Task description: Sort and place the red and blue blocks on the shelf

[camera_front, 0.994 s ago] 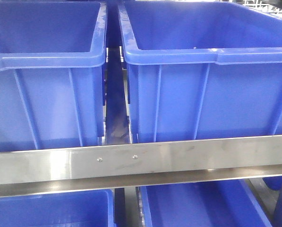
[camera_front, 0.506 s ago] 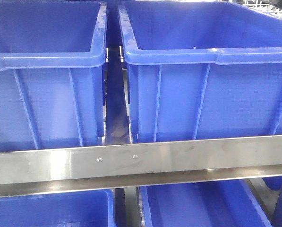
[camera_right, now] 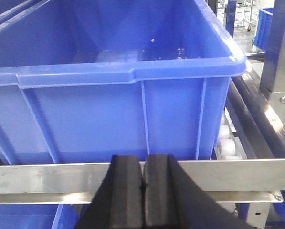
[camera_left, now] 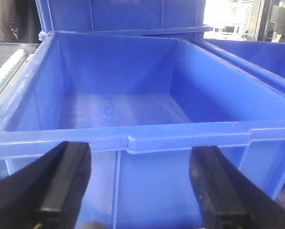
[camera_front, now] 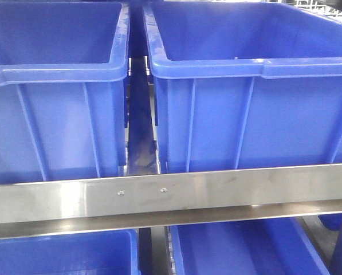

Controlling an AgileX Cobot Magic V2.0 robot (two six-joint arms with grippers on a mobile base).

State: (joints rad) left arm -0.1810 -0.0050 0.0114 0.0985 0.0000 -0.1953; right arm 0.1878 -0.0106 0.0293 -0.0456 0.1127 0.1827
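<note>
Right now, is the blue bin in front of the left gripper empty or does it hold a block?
Empty: the blue bin shows only its bare floor beyond the open left gripper.

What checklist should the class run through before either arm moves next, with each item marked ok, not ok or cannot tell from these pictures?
1. Left gripper open: ok, fingers wide apart, nothing between them.
2. Right gripper open: not ok, pads pressed together, nothing visible between them.
3. Red or blue block located: not ok, none in any view.
4. Bin ahead of left gripper empty: ok, bare floor visible.
5. Bins seated behind shelf rail: ok.
6. Right-hand bin empty: cannot tell, floor only partly visible.
</note>
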